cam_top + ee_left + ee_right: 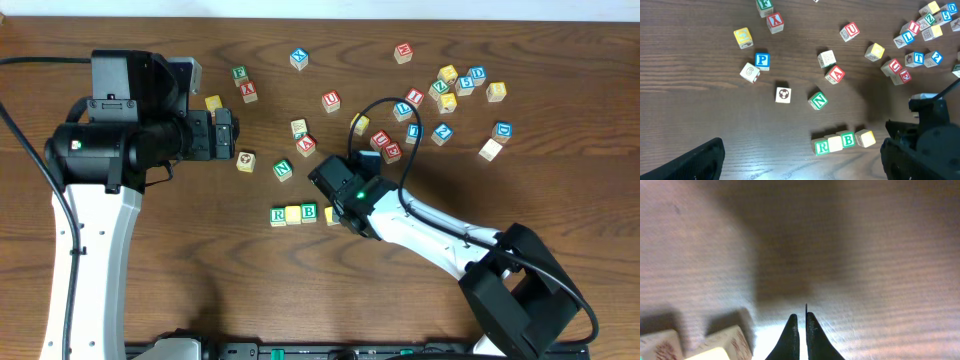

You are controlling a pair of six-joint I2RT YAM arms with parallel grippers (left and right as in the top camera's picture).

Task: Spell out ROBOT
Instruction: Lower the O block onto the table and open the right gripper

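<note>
Overhead: fixed, looks straight down on table (200, 290), far off, takes in left arm (95, 220), right arm (430, 225) and the whole layout. Left wrist: high, looks down and ahead past left fingers (695, 160), wide view; shares with overhead scattered cubes (761, 60), R cube (821, 146), B cube (847, 139), right arm. Right wrist: almost on the tabletop, blurred, right fingers (790, 337) bottom centre, cube corners (730, 340) to their left.

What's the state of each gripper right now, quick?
Left gripper: jaws open, holding nothing.
Right gripper: jaws shut, nothing between them.
</note>
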